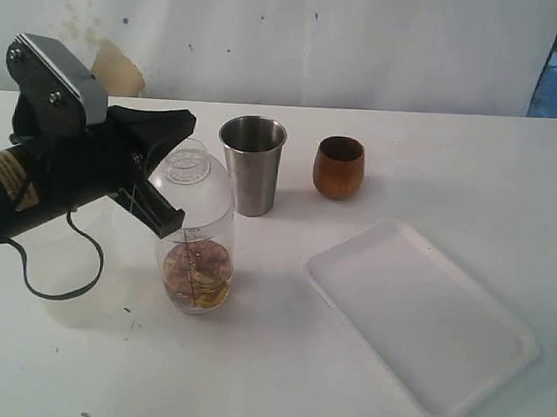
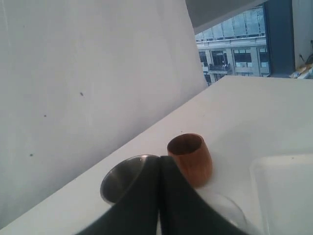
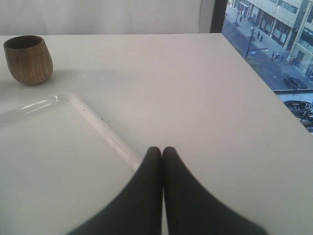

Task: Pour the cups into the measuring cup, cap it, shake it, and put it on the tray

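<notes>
The measuring cup (image 1: 198, 260) stands upright with brownish contents at its bottom and the clear domed cap (image 1: 192, 172) on it. My left gripper (image 1: 187, 120) is shut and empty, its tips just above and beside the cap (image 2: 231, 210), pointing toward the steel tumbler (image 1: 252, 164). The wooden cup (image 1: 339, 167) stands right of the tumbler. In the left wrist view the shut fingers partly cover the tumbler (image 2: 120, 178), with the wooden cup (image 2: 190, 157) behind. The white tray (image 1: 423, 321) lies at the front right. My right gripper (image 3: 162, 150) is shut and empty over the tray's rim (image 3: 115, 139).
The left arm's black cable (image 1: 61, 285) loops onto the table beside the measuring cup. The wooden cup (image 3: 28, 59) stands beyond the tray's far corner in the right wrist view. The table's edge (image 3: 266, 93) drops off beside a window.
</notes>
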Motion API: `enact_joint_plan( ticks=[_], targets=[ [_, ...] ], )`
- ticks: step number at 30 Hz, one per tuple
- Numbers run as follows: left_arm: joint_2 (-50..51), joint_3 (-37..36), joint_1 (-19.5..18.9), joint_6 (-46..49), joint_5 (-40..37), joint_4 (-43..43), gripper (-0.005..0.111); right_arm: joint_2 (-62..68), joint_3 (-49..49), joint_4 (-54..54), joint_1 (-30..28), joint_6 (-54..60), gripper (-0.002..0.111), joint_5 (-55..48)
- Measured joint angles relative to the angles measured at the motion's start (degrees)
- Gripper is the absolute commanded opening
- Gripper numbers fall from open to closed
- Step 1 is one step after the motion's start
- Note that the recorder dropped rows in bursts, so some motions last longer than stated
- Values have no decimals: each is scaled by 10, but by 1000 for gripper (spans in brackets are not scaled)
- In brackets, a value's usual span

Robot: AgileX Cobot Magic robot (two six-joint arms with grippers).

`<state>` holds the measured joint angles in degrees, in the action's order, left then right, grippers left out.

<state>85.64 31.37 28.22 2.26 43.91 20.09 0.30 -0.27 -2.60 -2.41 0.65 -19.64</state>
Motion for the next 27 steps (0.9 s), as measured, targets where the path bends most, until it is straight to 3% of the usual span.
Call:
enact_joint_plan(
  ticks=[18,27],
  targets=[
    [-12,-25,0,-7,54,-31,0,0,0,0,0,-1,0,0],
    [-151,-36,-1,1,-62,-77,0,0,0,0,0,-1,0,0]
  ],
)
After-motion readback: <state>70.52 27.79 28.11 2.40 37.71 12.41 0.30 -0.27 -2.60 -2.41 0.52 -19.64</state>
